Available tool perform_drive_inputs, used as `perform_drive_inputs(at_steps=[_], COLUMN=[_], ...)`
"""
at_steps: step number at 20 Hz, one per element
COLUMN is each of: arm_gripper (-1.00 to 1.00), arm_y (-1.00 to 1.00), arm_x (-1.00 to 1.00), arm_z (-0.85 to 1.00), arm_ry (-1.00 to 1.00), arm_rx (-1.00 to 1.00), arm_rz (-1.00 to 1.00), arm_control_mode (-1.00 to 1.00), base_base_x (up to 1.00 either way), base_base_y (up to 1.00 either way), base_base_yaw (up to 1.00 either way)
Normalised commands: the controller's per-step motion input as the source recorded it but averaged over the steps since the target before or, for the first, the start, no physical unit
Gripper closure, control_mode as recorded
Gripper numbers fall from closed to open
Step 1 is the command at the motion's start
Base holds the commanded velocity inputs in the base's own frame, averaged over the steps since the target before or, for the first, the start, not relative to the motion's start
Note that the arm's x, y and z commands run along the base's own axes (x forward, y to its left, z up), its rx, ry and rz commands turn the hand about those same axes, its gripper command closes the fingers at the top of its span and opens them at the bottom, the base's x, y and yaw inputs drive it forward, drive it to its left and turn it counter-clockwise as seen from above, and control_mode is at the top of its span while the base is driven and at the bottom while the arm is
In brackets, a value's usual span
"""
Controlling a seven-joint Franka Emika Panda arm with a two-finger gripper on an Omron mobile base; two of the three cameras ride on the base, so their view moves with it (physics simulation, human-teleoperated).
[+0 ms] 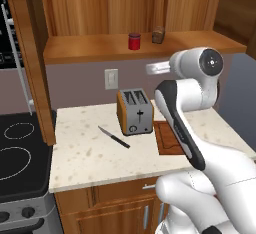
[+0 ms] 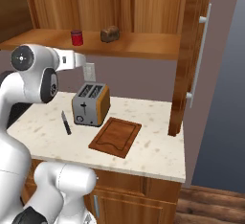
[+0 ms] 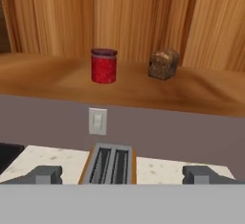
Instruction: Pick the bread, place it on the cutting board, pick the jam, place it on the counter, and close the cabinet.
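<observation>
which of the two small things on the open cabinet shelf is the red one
The small red cylindrical jam jar with the darker lid, standing to the left of the brown rounded bread chunk in the hand view.

Even, soft rendered light is filling all three views, with no glare or hard highlights showing. The toaster (image 1: 135,111) and knife (image 1: 114,137) are casting only faint, short shadows on the tabletop (image 1: 85,153). Edges are looking slightly soft and low-resolution throughout, while straight lines are staying undistorted toward the borders.
</observation>
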Motion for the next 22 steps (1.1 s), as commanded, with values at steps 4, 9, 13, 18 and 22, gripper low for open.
perform_drive_inputs(at_steps=[4, 9, 13, 18, 22], arm_gripper=[-1.0, -1.0, -1.0, -1.0, -1.0], arm_y=[0.06, 0.1, 0.11, 0.08, 0.07], arm_x=[0.0, 0.0, 0.0, 0.0, 0.0], arm_z=[0.31, 0.22, 0.2, 0.2, 0.18], arm_ry=[0.0, 0.0, 0.0, 0.0, 0.0], arm_rx=[0.0, 0.0, 0.0, 0.0, 0.0], arm_rz=[0.0, 0.0, 0.0, 0.0, 0.0], arm_control_mode=[-1.0, -1.0, -1.0, -1.0, -1.0], base_base_x=[0.0, 0.0, 0.0, 0.0, 0.0], base_base_y=[0.0, 0.0, 0.0, 0.0, 0.0], base_base_yaw=[0.0, 0.0, 0.0, 0.0, 0.0])
